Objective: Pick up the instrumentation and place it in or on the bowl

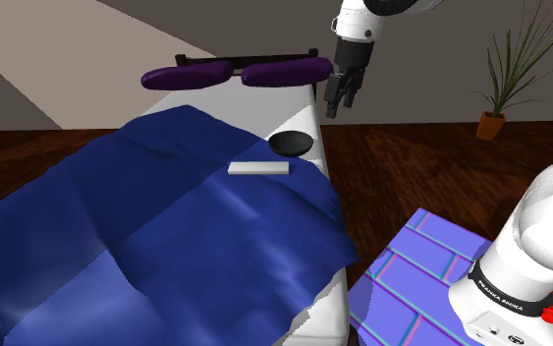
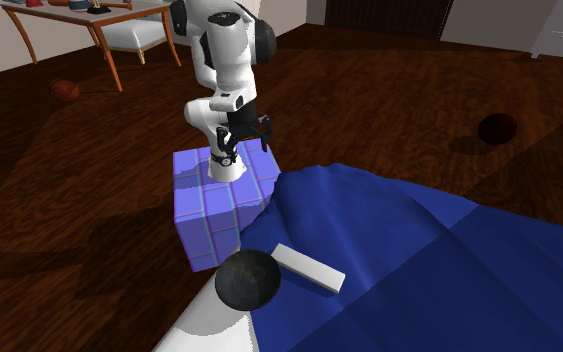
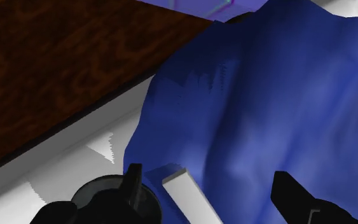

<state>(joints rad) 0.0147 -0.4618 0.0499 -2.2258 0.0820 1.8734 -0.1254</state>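
Bed, rumpled blue blanket point(image 1: 166, 226) | we log flat white rectangular bar point(image 1: 258, 168) on blanket just beside round black bowl point(image 1: 291, 144) | black two-finger gripper point(image 1: 338, 101) raised well apart from bowl, fingers spread, empty | bar below, long axis skewed across finger line

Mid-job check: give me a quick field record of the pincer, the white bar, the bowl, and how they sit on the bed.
pincer: open, empty, raised clear of bar and bowl
target: white flat bar, lying flat on the blue blanket
bowl: black, on the white bed surface at the blanket's edge
bar to bowl: close beside each other; contact cannot be told
task state: bar not yet grasped, not in the bowl
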